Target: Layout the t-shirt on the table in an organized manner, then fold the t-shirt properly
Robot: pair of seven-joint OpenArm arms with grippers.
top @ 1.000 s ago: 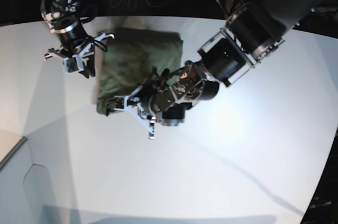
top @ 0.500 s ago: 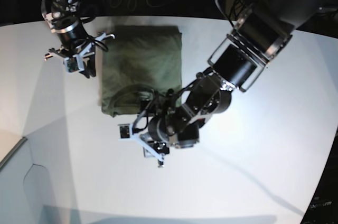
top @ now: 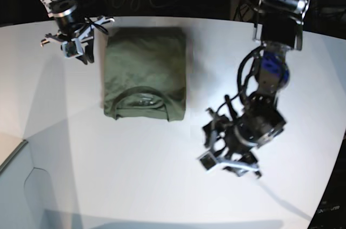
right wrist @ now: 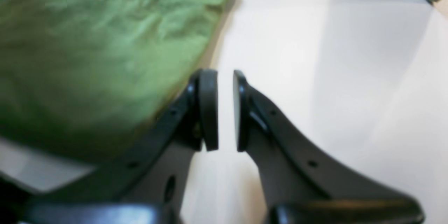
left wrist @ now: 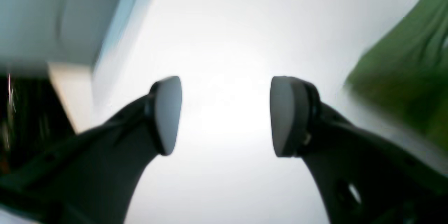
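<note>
The t-shirt (top: 145, 72) is lying as a neat folded rectangle on the far-left part of the white tabletop (top: 108, 175), its round neckline facing up at the near edge of the bundle. It is looking soft and light, a limp cotton thing that is likely to sag and slide open if lifted by one corner, so any further hold is best taken at two corners of a folded edge at once, pinching through all the layers. The tabletop is looking smooth, so the cloth may well slip when dragged.

The left gripper (top: 230, 156) is hanging over bare tabletop well to the right of the shirt, its jaws spread wide with nothing between them; in the left wrist view only a green edge of cloth is showing at the right. The right gripper (top: 75, 51) is hovering just beside the shirt's far-left corner, its jaws standing nearly together with a thin gap and nothing pinched; whether it is touching the cloth I cannot tell.

Judging by the tidy shape, the folding is looking nearly complete.
</note>
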